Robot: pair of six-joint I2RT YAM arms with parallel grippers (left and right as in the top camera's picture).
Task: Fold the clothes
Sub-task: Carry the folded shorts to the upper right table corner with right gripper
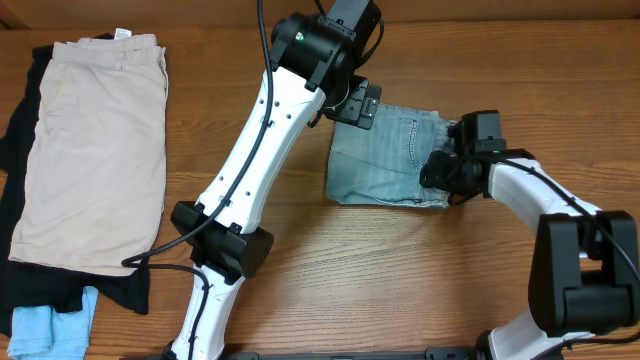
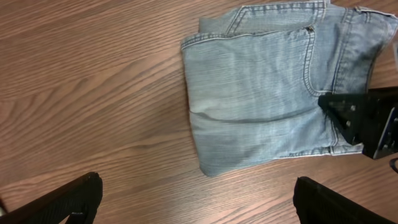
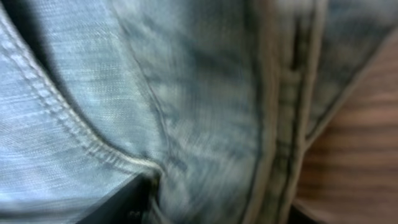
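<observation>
The pale blue denim shorts (image 1: 385, 160) lie folded on the wooden table, right of centre. My left gripper (image 1: 357, 104) hovers over their far left corner. In the left wrist view its fingers (image 2: 199, 199) are wide open and empty over bare wood, with the shorts (image 2: 261, 93) beyond them. My right gripper (image 1: 443, 172) sits at the right edge of the shorts, and it also shows in the left wrist view (image 2: 364, 121). In the blurred right wrist view, denim (image 3: 186, 93) fills the frame and bunches between the jaws (image 3: 211, 202).
Folded beige shorts (image 1: 95, 150) lie at the left on a black garment (image 1: 12, 150). A small light-blue piece (image 1: 50, 325) sits at the front left corner. The left arm's white link (image 1: 250, 170) crosses the middle of the table.
</observation>
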